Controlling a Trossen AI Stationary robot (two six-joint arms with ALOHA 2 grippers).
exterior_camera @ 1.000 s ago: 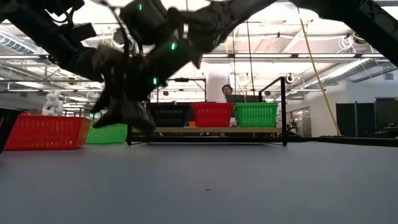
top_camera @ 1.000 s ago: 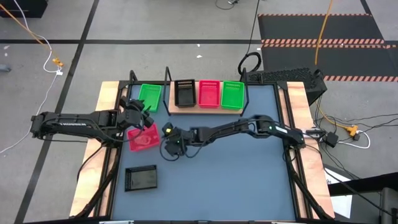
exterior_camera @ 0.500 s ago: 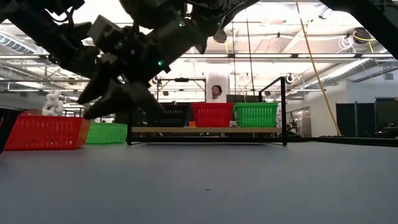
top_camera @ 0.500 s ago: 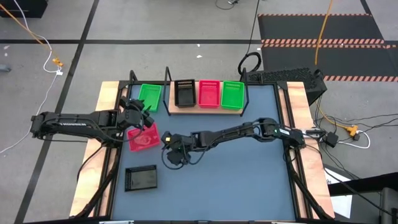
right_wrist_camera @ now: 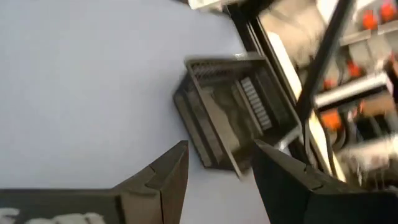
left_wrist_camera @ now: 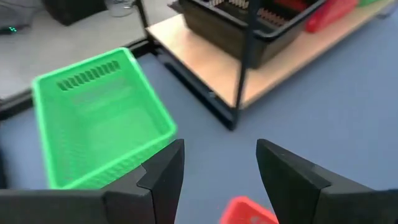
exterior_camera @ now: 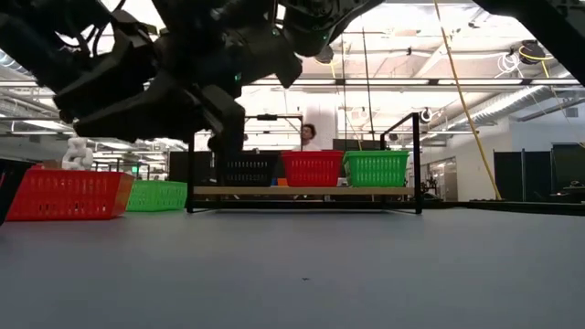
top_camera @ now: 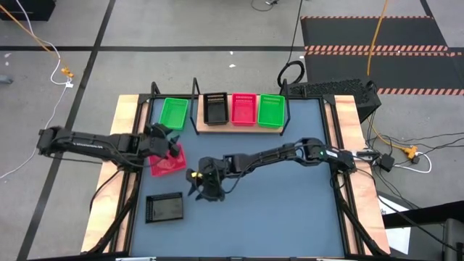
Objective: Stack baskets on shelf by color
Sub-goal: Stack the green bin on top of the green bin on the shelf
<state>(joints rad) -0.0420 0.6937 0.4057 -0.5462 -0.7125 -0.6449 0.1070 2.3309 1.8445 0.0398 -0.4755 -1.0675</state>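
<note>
On the shelf (top_camera: 239,127) three baskets stand side by side on their bottoms: black (top_camera: 214,108), pink-red (top_camera: 243,109) and green (top_camera: 271,110). A second green basket (top_camera: 174,113) rests on the table left of the shelf. A pink-red basket (top_camera: 167,162) stands below it, and a black basket (top_camera: 164,207) lies near the front left. My left gripper (left_wrist_camera: 217,149) hangs open over the pink-red basket's far edge (left_wrist_camera: 249,211), holding nothing. My right gripper (right_wrist_camera: 217,152) hovers open mid-table, pointing toward the front black basket (right_wrist_camera: 233,112).
The shelf's black metal frame posts (left_wrist_camera: 249,62) rise at its corners. Bare blue-grey tabletop (top_camera: 290,210) spreads across the middle and right. A person (exterior_camera: 309,137) shows in the room behind the shelf.
My right gripper has swung toward the table's near edge and turned its wrist, so it now faces the front black basket. My left gripper has come down and toward the near edge while rolling, ending over the pink-red basket. No basket has moved.
</note>
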